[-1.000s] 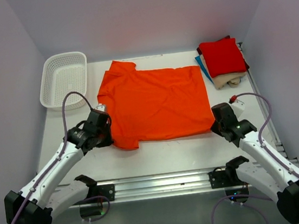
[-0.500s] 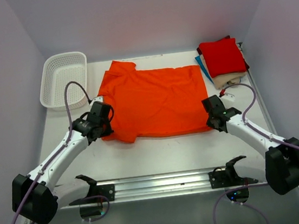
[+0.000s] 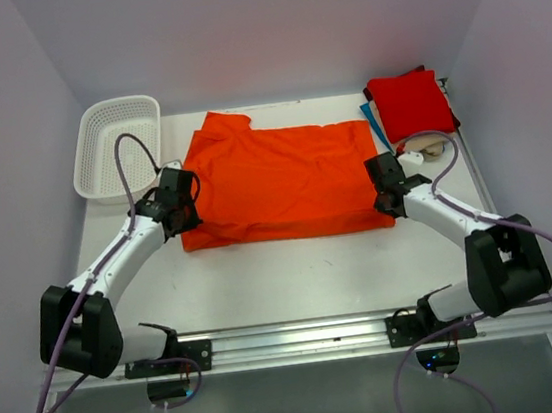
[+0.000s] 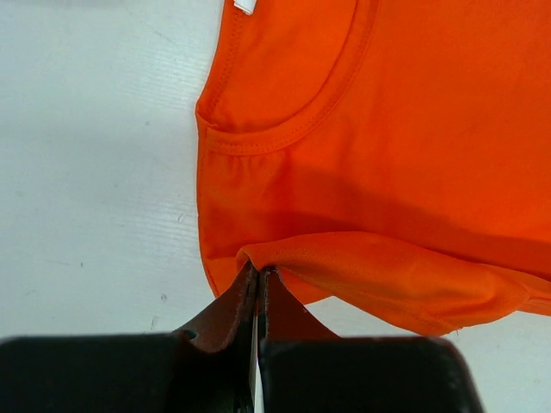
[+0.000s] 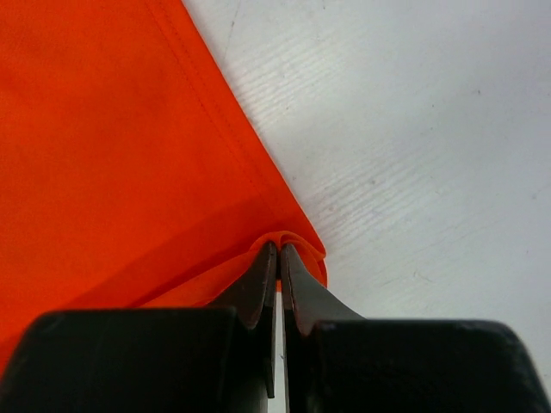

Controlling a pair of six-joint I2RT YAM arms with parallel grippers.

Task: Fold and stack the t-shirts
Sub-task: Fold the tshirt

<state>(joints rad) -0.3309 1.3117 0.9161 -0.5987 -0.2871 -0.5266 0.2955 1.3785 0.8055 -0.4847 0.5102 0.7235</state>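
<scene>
A bright orange t-shirt (image 3: 278,181) lies spread across the table's middle, its near edge folded over the cloth. My left gripper (image 3: 181,200) is shut on the shirt's near left edge; the wrist view shows the orange shirt (image 4: 387,155) pinched at the left gripper (image 4: 260,274), with the neckline above. At the near right corner my right gripper (image 3: 385,185) is shut on the hem, and the orange cloth (image 5: 112,146) bunches at the right gripper (image 5: 278,251). Folded t-shirts (image 3: 410,107) are stacked at the back right, red on top, with beige and blue edges showing beneath.
A white mesh basket (image 3: 118,147) stands at the back left corner. Bare white table (image 3: 285,276) runs between the shirt and the metal rail (image 3: 293,340) at the near edge. Pale walls close in the table on three sides.
Both grippers have moved away from the near edge toward the back, carrying the shirt's near edge over the cloth. The orange shirt now looks shorter front to back.
</scene>
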